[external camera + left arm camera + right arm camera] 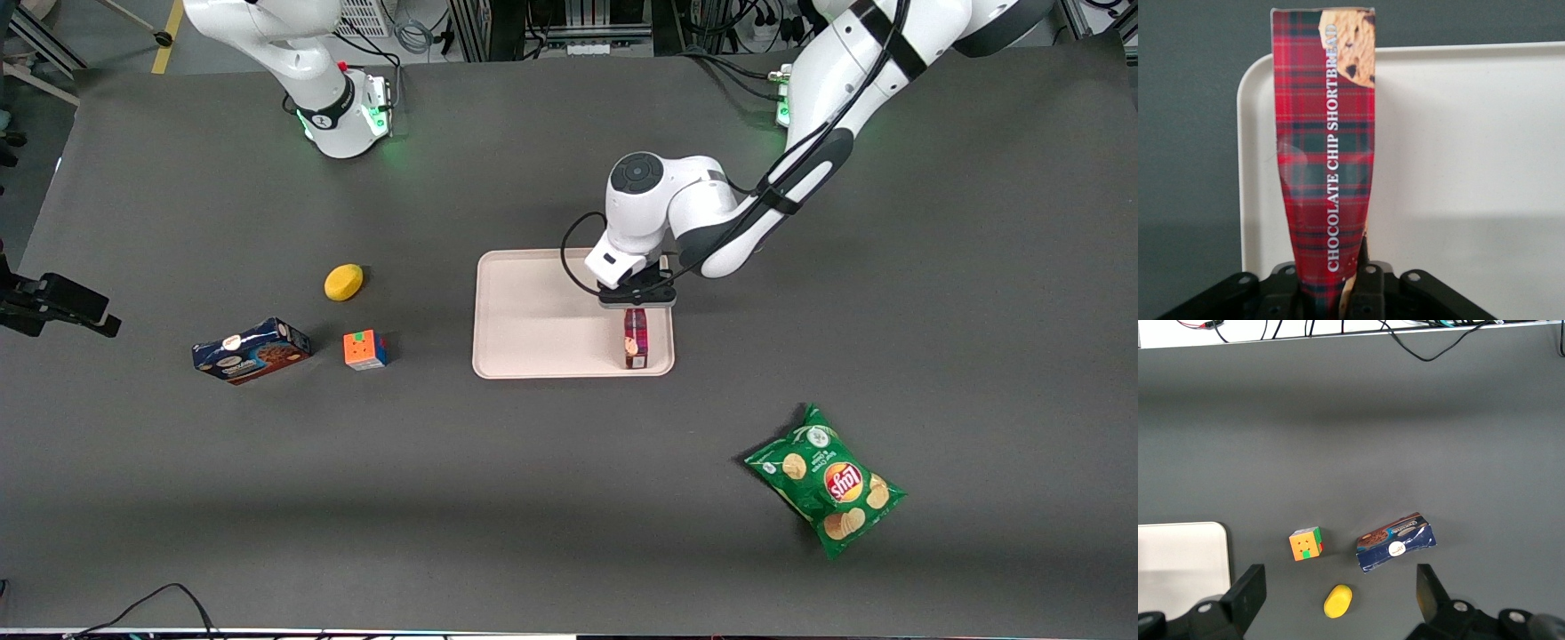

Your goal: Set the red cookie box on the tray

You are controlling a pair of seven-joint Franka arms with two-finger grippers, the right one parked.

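Front view: a dark grey counter (569,498) carries all items, with cabling and rack equipment along its robot-side edge. The tray (533,329) lies near the counter's centre. The working arm's gripper (636,300) hangs over the tray's corner nearest the camera at the working arm's end. It holds the red cookie box (636,339), which lies on a long narrow side inside that corner, its underside at or just above the tray floor; contact cannot be confirmed. A green chip bag (827,480) lies nearer the camera, toward the working arm's end. A blue cookie box (252,350), a colour cube (365,349) and a yellow lemon-like item (343,282) lie toward the parked arm's end.

Left wrist view: the gripper (1338,287) is pinched onto one end of the red cookie box (1325,153); the carton is visibly squeezed narrower at the grip. The box extends over the tray (1458,167), close to its rim and rounded corner.

Right wrist view: the blue cookie box (1395,543), colour cube (1305,543) and yellow item (1337,600) sit apart; a tray corner (1178,553) shows.

Assessment: placement step, nearly complete. The next move calls for confirming the box bears on the tray, then release. Lying on a long narrow side near the rim, it may topple outward.
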